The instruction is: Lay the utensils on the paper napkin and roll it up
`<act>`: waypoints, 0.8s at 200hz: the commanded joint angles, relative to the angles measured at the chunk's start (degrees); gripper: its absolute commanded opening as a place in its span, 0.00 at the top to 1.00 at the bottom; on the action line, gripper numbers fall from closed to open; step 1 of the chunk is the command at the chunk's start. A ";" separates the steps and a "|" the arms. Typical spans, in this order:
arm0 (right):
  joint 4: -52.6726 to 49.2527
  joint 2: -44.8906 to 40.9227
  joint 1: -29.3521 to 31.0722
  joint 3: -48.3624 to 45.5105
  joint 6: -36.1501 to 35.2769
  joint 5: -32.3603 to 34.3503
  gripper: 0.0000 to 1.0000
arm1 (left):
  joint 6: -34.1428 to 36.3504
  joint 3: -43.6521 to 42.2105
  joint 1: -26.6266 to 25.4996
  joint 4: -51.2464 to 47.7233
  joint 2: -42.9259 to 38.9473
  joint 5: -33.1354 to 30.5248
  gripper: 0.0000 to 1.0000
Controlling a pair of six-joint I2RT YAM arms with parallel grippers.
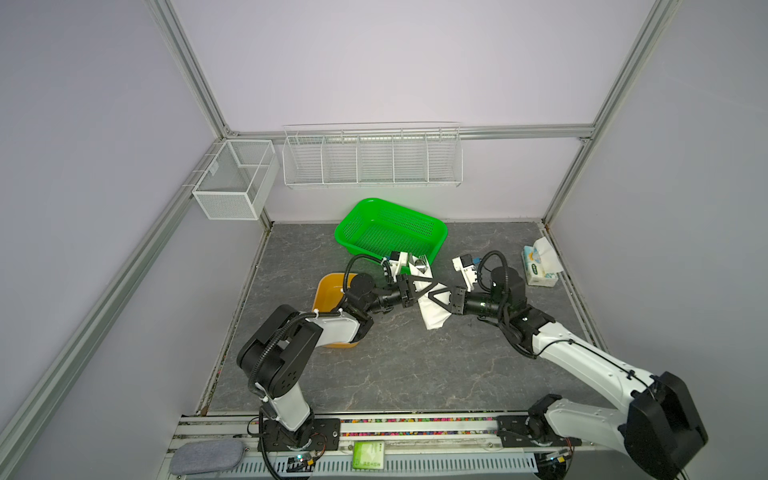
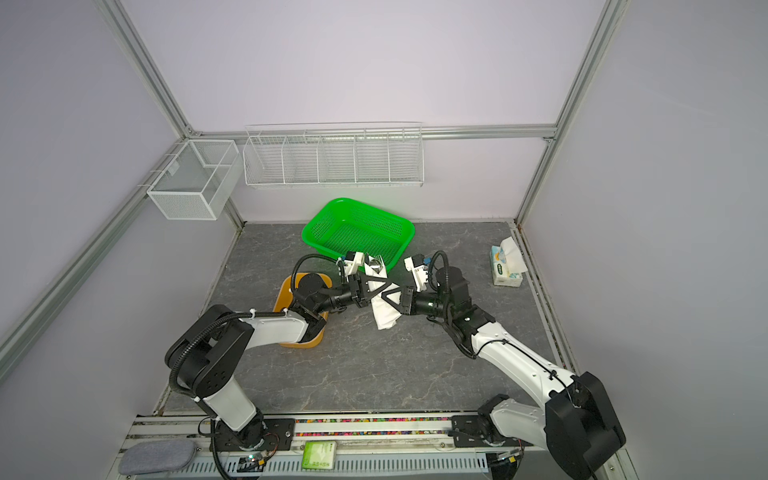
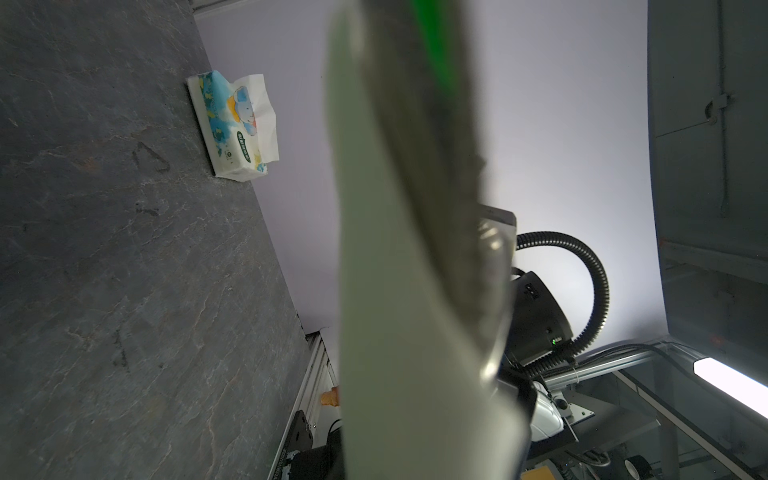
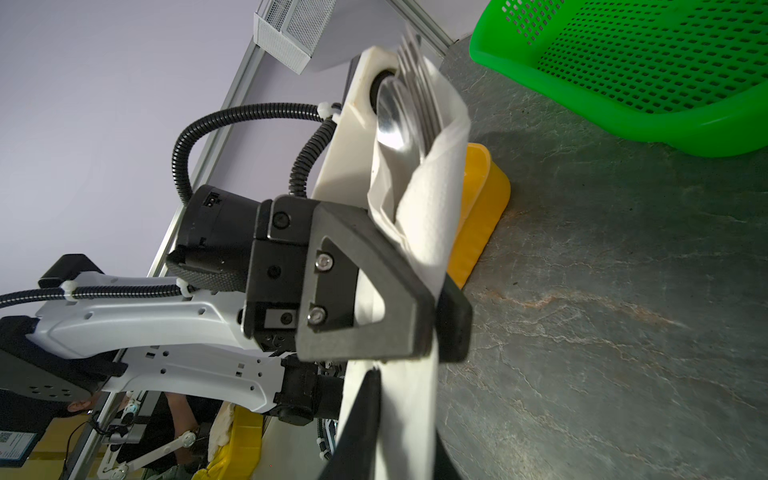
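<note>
The paper napkin point(image 1: 434, 313) point(image 2: 384, 316) is rolled into a white tube and held off the table, tilted, between my two arms. The utensils point(image 1: 419, 262) point(image 2: 374, 262) stick out of its far end; the right wrist view shows a spoon bowl point(image 4: 392, 116) and fork tines point(image 4: 419, 83). The knife is hidden. My left gripper point(image 1: 436, 286) point(image 4: 434, 320) is shut on the roll's middle. My right gripper point(image 1: 430, 296) point(image 4: 399, 449) is shut on the roll just below it, from the opposite side. In the left wrist view the napkin point(image 3: 395, 291) is a blurred band hiding the jaws.
A green basket point(image 1: 440, 237) stands just behind the roll. An orange bin point(image 1: 328, 286) sits under the left arm. A tissue pack point(image 1: 540, 266) lies at the right edge. White wire racks point(image 1: 372, 160) and a mesh box point(image 1: 232, 178) hang on the walls.
</note>
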 commanded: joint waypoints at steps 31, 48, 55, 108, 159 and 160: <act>-1.15 -1.22 -0.24 1.24 -0.38 -0.50 0.79 | -0.54 1.81 -0.20 4.05 -0.03 -1.04 0.94; -2.02 -1.94 -0.26 1.14 -0.39 -0.27 0.74 | -0.26 1.84 -0.11 4.02 -0.39 -1.24 0.95; -2.23 -2.33 -0.27 1.03 -0.32 -0.17 0.73 | -0.17 1.82 -0.15 4.00 -0.56 -1.33 0.95; -3.16 -4.83 -0.68 -0.32 -0.03 -0.66 0.50 | 0.04 2.25 -0.15 3.95 -1.69 -1.63 0.96; -3.94 -3.73 -0.70 -0.91 -0.28 -1.62 0.27 | -0.50 3.24 -0.13 3.91 -2.81 -1.41 0.96; -3.98 -3.68 -0.69 -0.89 -0.29 -1.63 0.27 | -0.50 3.20 -0.12 3.88 -2.88 -1.41 0.96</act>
